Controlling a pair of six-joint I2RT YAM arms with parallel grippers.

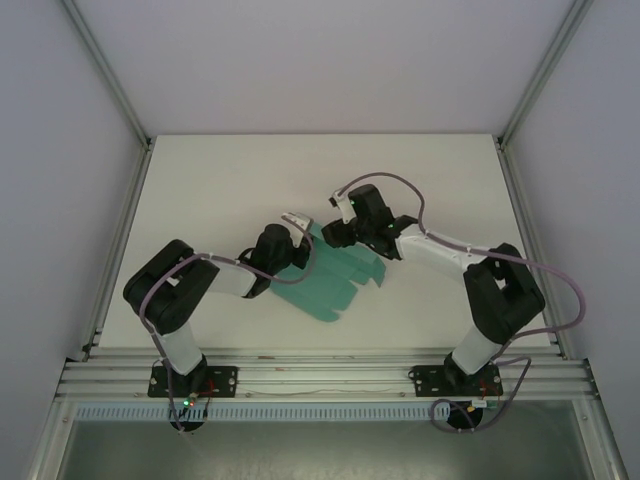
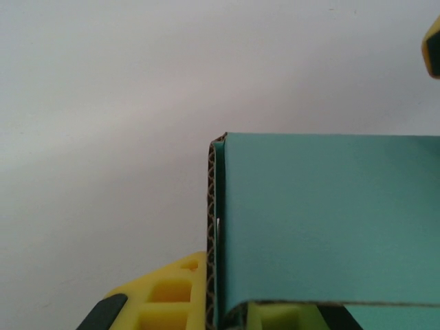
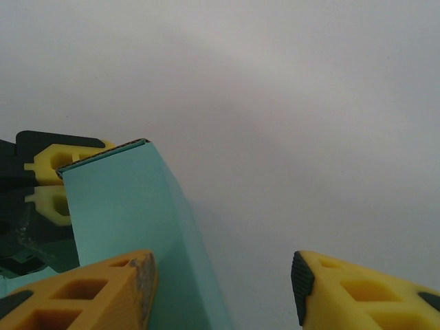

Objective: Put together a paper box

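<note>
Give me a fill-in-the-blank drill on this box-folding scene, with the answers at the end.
1. In the top view, the box lies on a ___ table.
2. The right claw is ___, with a flap standing beside one finger.
3. The fingers of both claws are ___ in colour.
4. The left claw is closed on the corrugated edge of the ___.

Missing words: white; open; yellow; box
</note>
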